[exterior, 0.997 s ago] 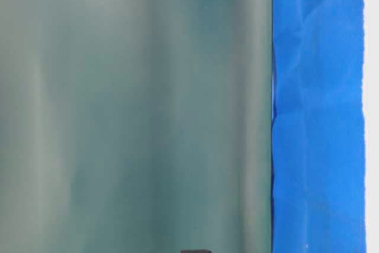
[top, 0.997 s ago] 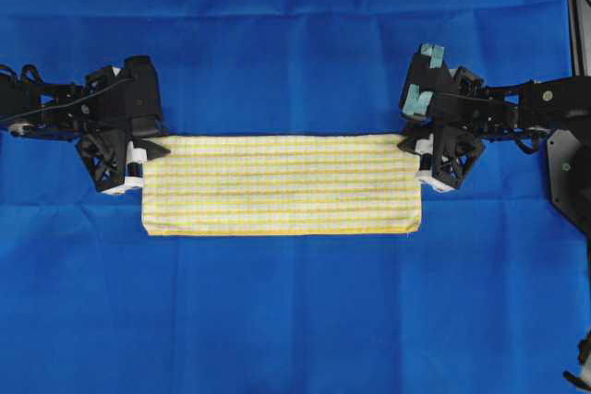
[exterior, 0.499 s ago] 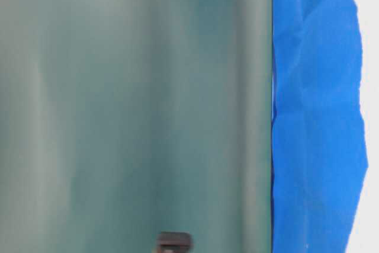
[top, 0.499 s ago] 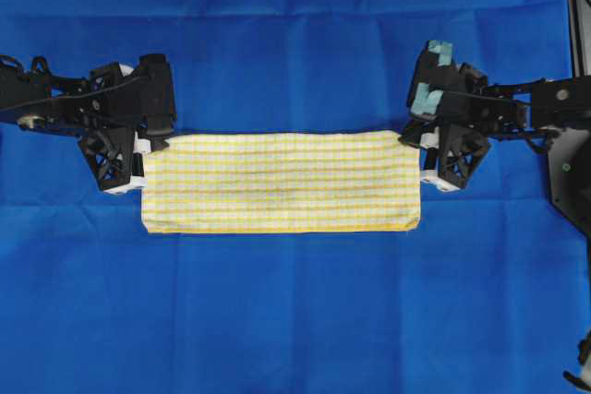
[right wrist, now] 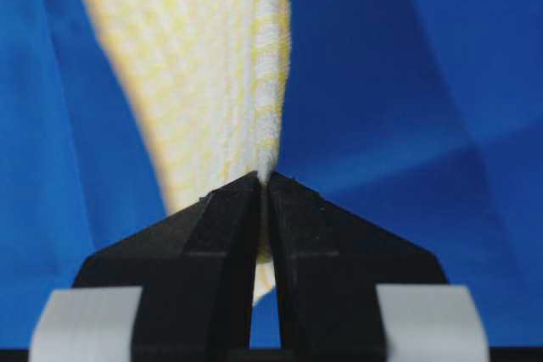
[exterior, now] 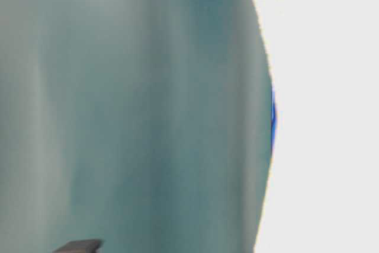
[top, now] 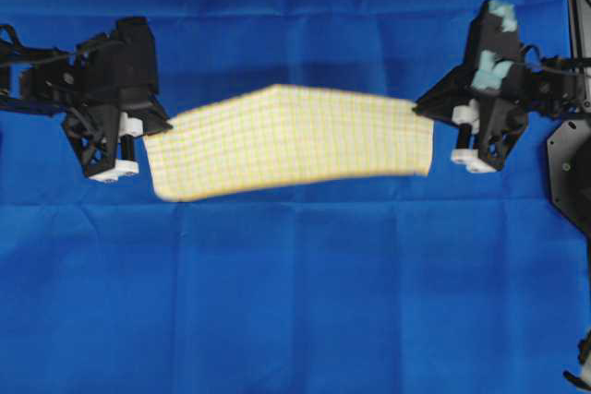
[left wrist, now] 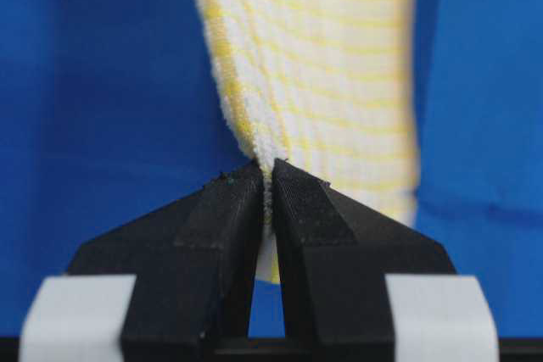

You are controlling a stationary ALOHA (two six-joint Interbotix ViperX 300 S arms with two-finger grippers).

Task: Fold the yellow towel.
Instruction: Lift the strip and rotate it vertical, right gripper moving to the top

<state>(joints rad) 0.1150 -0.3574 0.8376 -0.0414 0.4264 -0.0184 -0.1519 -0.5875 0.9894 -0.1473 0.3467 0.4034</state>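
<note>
The yellow towel [top: 291,142], a folded checked strip, hangs lifted off the table between my two grippers and looks blurred. My left gripper [top: 157,124] is shut on the towel's left end; in the left wrist view [left wrist: 268,172] the cloth [left wrist: 322,65] is pinched between the fingertips and stretches away. My right gripper [top: 423,106] is shut on the towel's right end; in the right wrist view [right wrist: 264,181] the cloth [right wrist: 212,65] is clamped the same way. The towel's middle bows towards the far side.
A large plain blue cloth [top: 295,292] covers the whole table under the towel. A black frame part [top: 568,163] stands at the right edge. The table-level view is mostly blocked by a blurred grey-green surface [exterior: 130,111] and white glare.
Both grippers have risen and lifted the towel off the blue cloth. The right gripper moved up and away; the towel, flat before, now hangs bowed between them.
</note>
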